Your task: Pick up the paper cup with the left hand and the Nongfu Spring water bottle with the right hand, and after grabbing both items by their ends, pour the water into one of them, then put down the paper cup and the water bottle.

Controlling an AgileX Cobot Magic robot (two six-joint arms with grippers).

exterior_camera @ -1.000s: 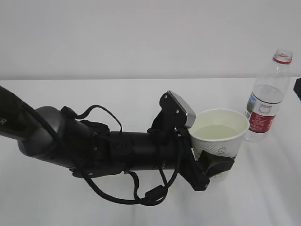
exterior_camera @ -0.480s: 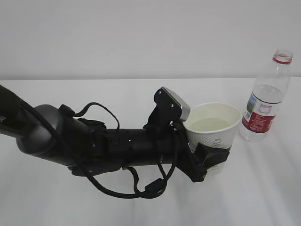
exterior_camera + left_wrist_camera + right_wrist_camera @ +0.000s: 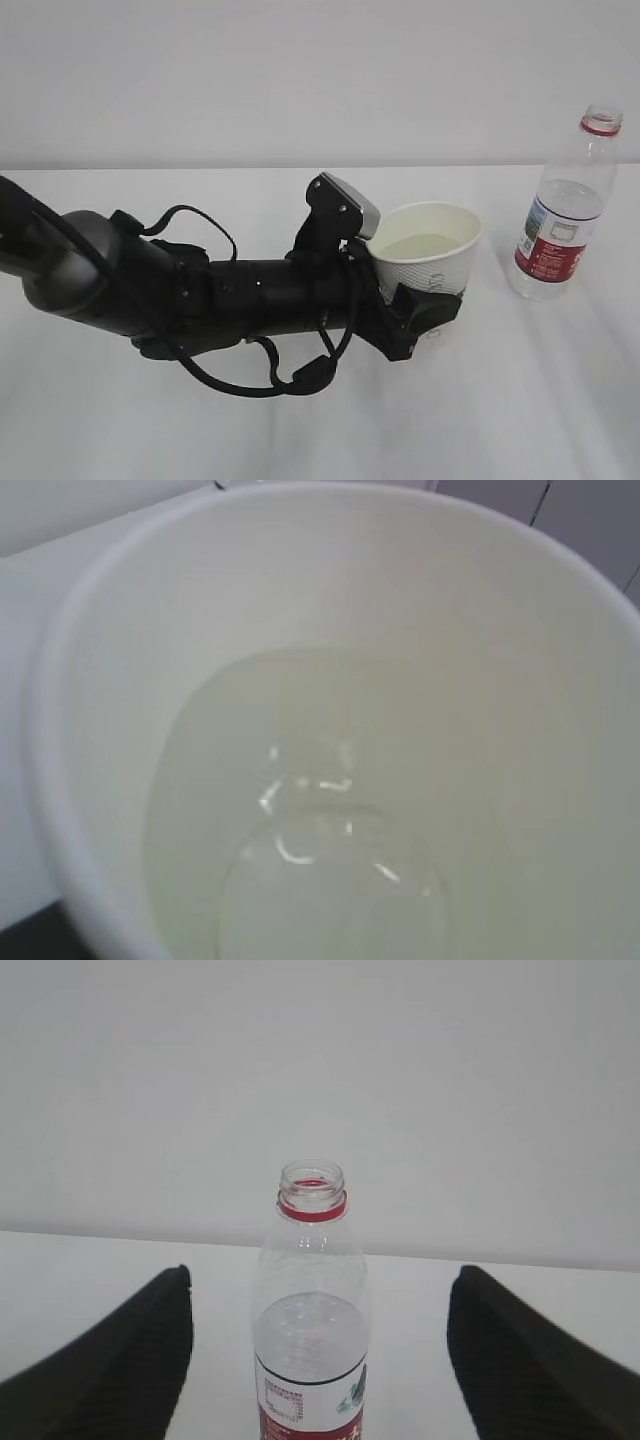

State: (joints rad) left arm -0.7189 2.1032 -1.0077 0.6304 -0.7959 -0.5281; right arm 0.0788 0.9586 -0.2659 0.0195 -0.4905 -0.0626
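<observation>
The paper cup (image 3: 428,258) sits clamped in the left pincer (image 3: 415,300); right pincer (image 3: 318,1360) released.

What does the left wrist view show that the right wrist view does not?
Only the left wrist view: the inside of the paper cup with the water pooled at its bottom. Only the right wrist view: the upright, uncapped Nongfu Spring water bottle standing free between the right hand's spread fingers. Both share the white table.
</observation>
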